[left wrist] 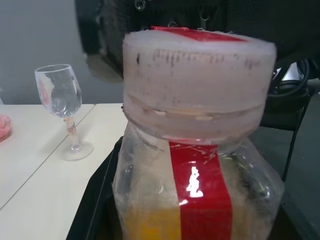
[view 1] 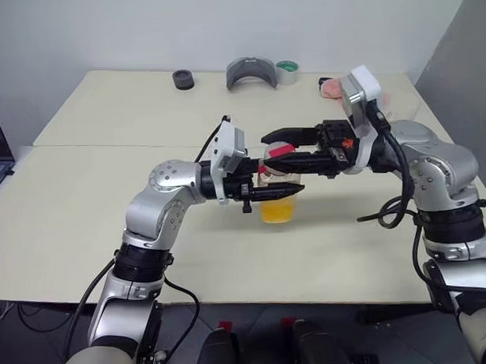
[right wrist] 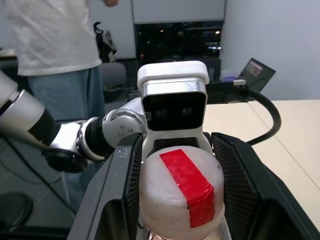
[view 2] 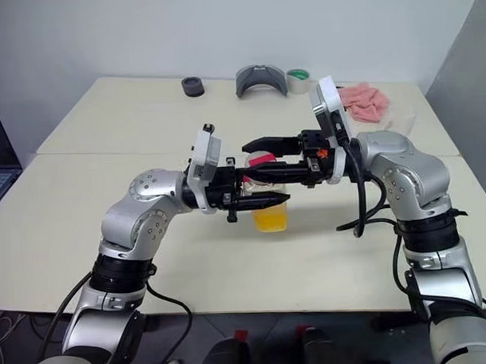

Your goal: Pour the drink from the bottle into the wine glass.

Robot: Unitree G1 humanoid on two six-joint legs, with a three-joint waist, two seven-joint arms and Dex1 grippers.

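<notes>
You had the left gripper [view 1: 277, 192] clamped on the small clear plastic squarish bottle [view 1: 277, 198] with red label strip, held above the cream table [view 1: 85, 219], orange-yellow drink [view 1: 277, 210] low in it. Right gripper [view 1: 278, 150] had its black fingers [right wrist: 235, 187] apart on either side of the pinkish-white cap [right wrist: 181, 192]; contact unclear. Clear stemmed wine glass [left wrist: 62, 107] stood upright on the table, well apart. Grey curved holder [view 1: 252, 72], tape roll [view 1: 287, 71] and black ring [view 1: 183, 79] sat far back. Person [right wrist: 55, 55] stood behind.
</notes>
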